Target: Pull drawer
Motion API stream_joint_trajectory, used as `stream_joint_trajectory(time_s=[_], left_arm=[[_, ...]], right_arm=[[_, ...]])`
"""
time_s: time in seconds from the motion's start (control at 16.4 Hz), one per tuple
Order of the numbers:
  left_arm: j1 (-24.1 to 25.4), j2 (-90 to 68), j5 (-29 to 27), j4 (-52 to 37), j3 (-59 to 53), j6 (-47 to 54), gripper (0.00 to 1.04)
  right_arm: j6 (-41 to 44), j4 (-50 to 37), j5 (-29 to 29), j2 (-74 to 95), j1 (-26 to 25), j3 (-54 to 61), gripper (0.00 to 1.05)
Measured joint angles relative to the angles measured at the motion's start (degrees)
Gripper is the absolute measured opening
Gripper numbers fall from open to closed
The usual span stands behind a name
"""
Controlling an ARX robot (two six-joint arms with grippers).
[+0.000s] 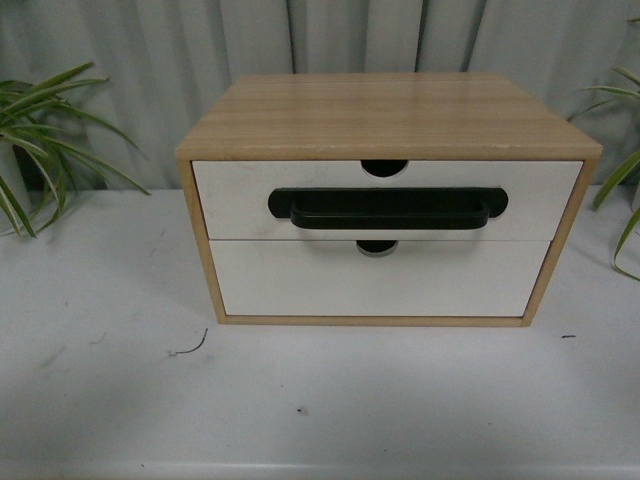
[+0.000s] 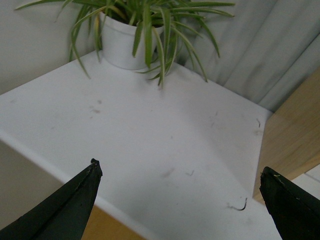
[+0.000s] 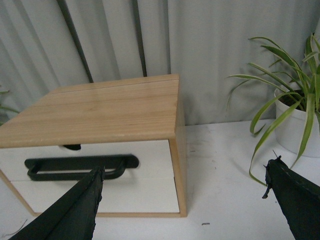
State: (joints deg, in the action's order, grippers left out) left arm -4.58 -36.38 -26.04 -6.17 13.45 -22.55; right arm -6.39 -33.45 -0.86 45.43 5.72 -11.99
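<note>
A wooden cabinet [image 1: 390,115] stands on the white table. Its upper drawer [image 1: 235,200] has a white front, a half-round notch in the top edge and a long black bar handle [image 1: 388,209] on a black backplate; it sits flush, shut. The same drawer [image 3: 150,155] and handle [image 3: 75,167] show in the right wrist view. My right gripper [image 3: 182,200] is open, off the cabinet's right front corner and apart from it. My left gripper [image 2: 180,192] is open over the bare table, left of the cabinet's wooden side [image 2: 295,135]. Neither arm appears in the front view.
Below sits a plain white drawer front [image 1: 380,280] without a handle. A potted plant in a white pot [image 2: 125,42] stands at the table's back left, another [image 3: 295,125] at the right. A grey curtain [image 1: 150,60] hangs behind. A small dark scrap [image 1: 190,347] lies on the table [image 1: 320,400].
</note>
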Motion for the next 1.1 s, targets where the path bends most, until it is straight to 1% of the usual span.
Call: stream_joint_trajectory(time_s=[0.12,0.24,0.37,0.49,0.61,0.73,0.79,0.85,0.92,0.98,1.1], left_arm=[[0.74,-9.97,2.47,-8.00,3.91,0.11,0.98],[0.46,-21.92,5.75,-14.93,11.43,1.27,0.98],[-0.50,-28.30,6.84,-16.70,16.61,2.67,0.98],[-3.67,-38.64,8.94,-17.07,25.62,7.02,0.98],[-8.39,-44.78,14.45,-15.65,32.92,14.36,0.98],[-12.74,-46.38,22.21,-9.57,38.93,25.11,0.98],[-14.03,-47.04,25.55,-6.25,41.48,30.58,0.98],[-15.02,-47.95,29.44,-1.86,43.95,36.63,0.98],[-16.15,-48.83,32.24,2.64,45.70,41.62,0.98],[-17.22,-49.96,33.92,7.43,47.23,46.07,0.98],[-20.87,-52.83,34.95,15.67,49.70,55.15,0.98]], right_arm=[[0.46,-4.52,1.07,12.48,0.44,-7.10,0.98],[2.64,-4.37,2.23,24.70,2.54,-16.57,0.98],[4.90,-3.87,3.10,30.27,4.07,-22.01,0.98],[10.12,-2.23,3.76,36.57,6.58,-31.17,0.98],[19.10,-0.92,-0.22,40.35,7.82,-37.77,0.98],[33.66,-0.07,-7.02,41.97,7.67,-38.86,0.98],[41.99,2.99,-10.99,41.99,6.91,-39.10,0.98],[52.35,5.92,-14.97,41.99,5.68,-39.21,0.98],[61.33,9.31,-17.90,41.99,4.50,-39.36,0.98],[70.40,12.15,-19.89,41.99,3.43,-39.39,0.98],[87.56,19.58,-22.40,42.01,1.97,-39.76,0.98]])
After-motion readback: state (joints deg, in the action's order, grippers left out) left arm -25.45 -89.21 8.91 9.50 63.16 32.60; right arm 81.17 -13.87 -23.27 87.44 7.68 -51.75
